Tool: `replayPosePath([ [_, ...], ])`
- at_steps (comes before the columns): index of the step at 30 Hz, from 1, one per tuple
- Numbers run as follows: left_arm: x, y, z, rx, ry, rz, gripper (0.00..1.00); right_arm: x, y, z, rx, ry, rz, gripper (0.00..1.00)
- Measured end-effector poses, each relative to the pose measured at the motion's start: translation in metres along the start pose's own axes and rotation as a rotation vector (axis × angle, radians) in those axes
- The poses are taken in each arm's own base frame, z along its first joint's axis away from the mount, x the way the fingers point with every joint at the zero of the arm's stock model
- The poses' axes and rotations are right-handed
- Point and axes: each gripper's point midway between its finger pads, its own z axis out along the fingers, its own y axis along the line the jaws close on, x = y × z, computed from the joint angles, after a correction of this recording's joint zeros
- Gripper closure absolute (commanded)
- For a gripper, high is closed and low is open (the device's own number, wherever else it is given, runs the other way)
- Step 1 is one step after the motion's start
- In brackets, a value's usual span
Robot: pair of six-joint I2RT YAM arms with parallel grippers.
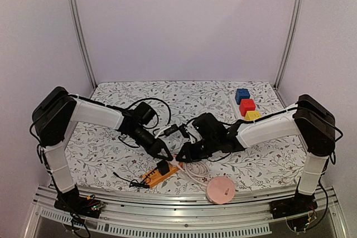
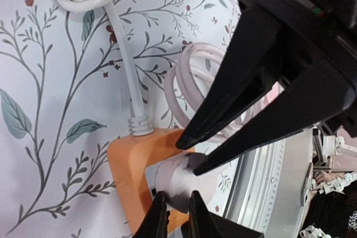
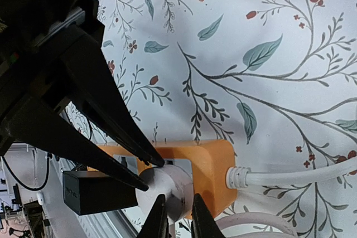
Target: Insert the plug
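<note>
Plug (image 3: 167, 185) sits in end socket of strip (image 3: 215, 163), near desk's (image 1: 268, 163) front edge; looks seated, depth unclear. Left claw (image 2: 177, 203), right claw (image 3: 178, 203) both pinched narrow, tips on plug. Remaining: final press, release.

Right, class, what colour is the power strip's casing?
Orange. The power strip shows best in the right wrist view.

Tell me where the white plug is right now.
Both wrist views show the white plug at the orange power strip's cable-end socket, beside the black adapter, near the table's front edge.
</note>
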Motion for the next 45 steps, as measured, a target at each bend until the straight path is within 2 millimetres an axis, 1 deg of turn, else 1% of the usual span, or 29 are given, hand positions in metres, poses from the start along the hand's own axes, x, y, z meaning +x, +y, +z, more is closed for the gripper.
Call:
replayPosePath([
  [3,-0.001,0.001,0.001,0.023,-0.002,-0.060,0.90,-0.001,0.002,-0.001,0.040,-0.030,-0.090,0.87],
  [8,-0.001,0.002,0.002,0.026,-0.003,-0.086,0.88,-0.001,0.005,-0.001,0.101,-0.068,-0.228,0.87],
  [15,-0.007,0.002,0.001,0.022,0.013,-0.071,0.78,-0.003,0.007,-0.001,0.136,-0.067,-0.330,0.84],
  [16,-0.011,0.001,-0.001,0.022,0.017,-0.056,0.76,-0.003,0.008,-0.002,0.140,-0.065,-0.342,0.84],
  [18,-0.012,0.001,-0.002,0.012,0.041,-0.046,0.71,-0.007,0.012,-0.006,0.140,-0.067,-0.364,0.82],
  [20,-0.014,0.000,-0.005,-0.011,0.067,-0.016,0.66,-0.010,0.015,-0.008,0.145,-0.063,-0.393,0.78],
  [23,-0.017,-0.003,-0.008,-0.040,0.114,0.026,0.54,-0.011,0.017,-0.011,0.163,-0.037,-0.436,0.74],
  [24,-0.020,-0.002,-0.010,-0.055,0.123,0.043,0.50,-0.009,0.018,-0.011,0.159,-0.021,-0.447,0.73],
  [26,-0.035,-0.003,-0.017,-0.079,0.116,0.101,0.43,-0.006,0.025,-0.013,0.141,0.006,-0.472,0.70],
  [28,-0.046,-0.006,-0.029,-0.104,0.111,0.147,0.38,-0.012,0.032,-0.018,0.124,-0.001,-0.489,0.63],
  [29,-0.051,-0.009,-0.036,-0.102,0.103,0.164,0.35,-0.016,0.036,-0.023,0.113,-0.012,-0.500,0.56],
  [30,-0.056,-0.013,-0.043,-0.103,0.093,0.185,0.26,-0.021,0.040,-0.029,0.102,-0.027,-0.515,0.49],
  [31,-0.060,-0.017,-0.049,-0.103,0.081,0.201,0.17,-0.024,0.047,-0.035,0.086,-0.040,-0.542,0.27],
  [32,-0.066,-0.023,-0.060,-0.108,0.062,0.220,0.04,-0.025,0.055,-0.042,0.062,-0.049,-0.582,0.05],
  [33,-0.069,-0.026,-0.069,-0.109,0.045,0.236,0.01,-0.027,0.064,-0.049,0.039,-0.060,-0.625,0.02],
  [34,-0.075,-0.027,-0.080,-0.121,0.020,0.252,0.01,-0.026,0.072,-0.055,0.016,-0.069,-0.679,0.01],
  [35,-0.081,-0.027,-0.097,-0.138,-0.016,0.258,0.01,-0.026,0.081,-0.062,-0.006,-0.081,-0.743,0.01],
  [38,-0.092,-0.018,-0.142,-0.202,-0.107,0.259,0.00,-0.022,0.094,-0.071,-0.031,-0.094,-0.932,0.01],
  [41,-0.093,-0.004,-0.190,-0.281,-0.191,0.237,0.01,-0.010,0.095,-0.067,-0.057,-0.041,-1.134,0.01],
  [43,-0.086,0.006,-0.216,-0.338,-0.231,0.216,0.01,-0.001,0.096,-0.060,-0.085,0.033,-1.273,0.01],
  [45,-0.076,0.013,-0.235,-0.384,-0.257,0.199,0.01,0.001,0.100,-0.048,-0.098,0.099,-1.403,0.01],
])
